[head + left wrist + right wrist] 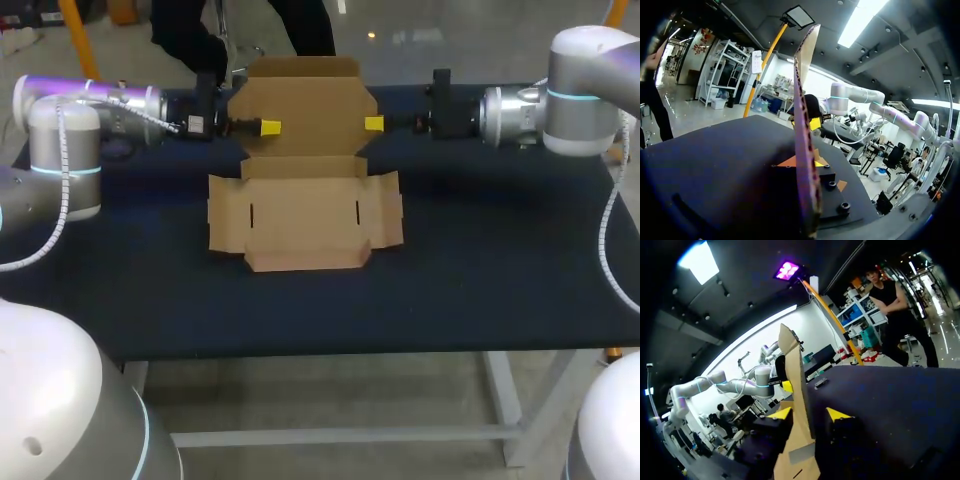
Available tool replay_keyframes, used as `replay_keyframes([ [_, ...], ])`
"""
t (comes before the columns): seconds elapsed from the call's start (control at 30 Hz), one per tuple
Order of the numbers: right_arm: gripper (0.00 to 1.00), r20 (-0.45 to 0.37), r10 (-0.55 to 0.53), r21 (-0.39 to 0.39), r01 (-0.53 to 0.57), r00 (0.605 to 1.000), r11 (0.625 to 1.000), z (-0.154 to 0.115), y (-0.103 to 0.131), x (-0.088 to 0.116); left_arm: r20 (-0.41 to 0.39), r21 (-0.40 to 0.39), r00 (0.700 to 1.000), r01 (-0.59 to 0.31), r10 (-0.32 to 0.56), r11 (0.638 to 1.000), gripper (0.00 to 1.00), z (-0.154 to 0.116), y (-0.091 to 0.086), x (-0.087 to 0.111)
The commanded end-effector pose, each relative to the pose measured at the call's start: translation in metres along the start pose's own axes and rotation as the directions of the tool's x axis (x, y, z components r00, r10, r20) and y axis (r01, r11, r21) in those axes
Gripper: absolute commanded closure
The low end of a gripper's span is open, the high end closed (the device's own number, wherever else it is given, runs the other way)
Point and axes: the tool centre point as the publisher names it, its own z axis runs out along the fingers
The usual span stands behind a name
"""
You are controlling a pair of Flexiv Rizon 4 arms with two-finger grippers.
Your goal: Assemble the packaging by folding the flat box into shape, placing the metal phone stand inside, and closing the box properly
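Box [305, 215] rear flap [303, 100] upright along far counter [480, 260] edge. Right gripper [810, 414] part open at right end. Left gripper [268, 127] pinches left end.

Table [480, 290]: dark matte top, spans the middle band of the head view from left edge to right edge. Its front edge runs straight across the lower half of the frame. Beneath that edge, lower centre to lower right: pale crossbar [330, 437], horizontal; pale leg [505, 395], slanting up to the underside. Both wrist views: same dark top, filling the lower part of each.
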Motion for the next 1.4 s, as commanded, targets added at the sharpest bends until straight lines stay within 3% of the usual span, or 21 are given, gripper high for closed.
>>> replay_keyframes([
  [0.03,0.56,0.129,-0.017,0.018,0.014,0.991,1.000,-0.017,0.000,0.028,-0.011,0.000,1.000,-0.004,0.004,1.000,1.00,0.001,-0.004,-0.004],
  [0.4,0.68,0.231,-0.039,0.010,0.037,0.972,0.999,-0.054,-0.013,0.048,-0.022,0.017,0.999,-0.038,0.038,0.999,1.00,0.010,-0.018,-0.005],
  [0.5,1.00,0.246,-0.048,0.009,0.047,0.968,0.999,-0.061,-0.015,0.053,-0.022,0.021,0.998,-0.050,0.050,0.999,1.00,0.012,-0.022,-0.005],
  [0.97,1.00,0.334,-0.091,-0.021,0.104,0.938,0.994,-0.083,-0.033,0.077,-0.034,0.027,0.993,-0.113,0.114,0.993,1.00,0.016,-0.036,0.004],
  [1.17,1.00,0.412,-0.170,0.083,0.149,0.895,0.985,-0.087,-0.043,0.093,-0.041,0.037,0.989,-0.139,0.140,0.990,1.00,0.018,-0.037,0.006],
  [1.4,1.00,0.412,-0.170,0.083,0.149,0.895,0.985,-0.087,-0.043,0.093,-0.046,0.048,0.989,-0.141,0.143,0.989,1.00,0.014,-0.038,0.008],
])
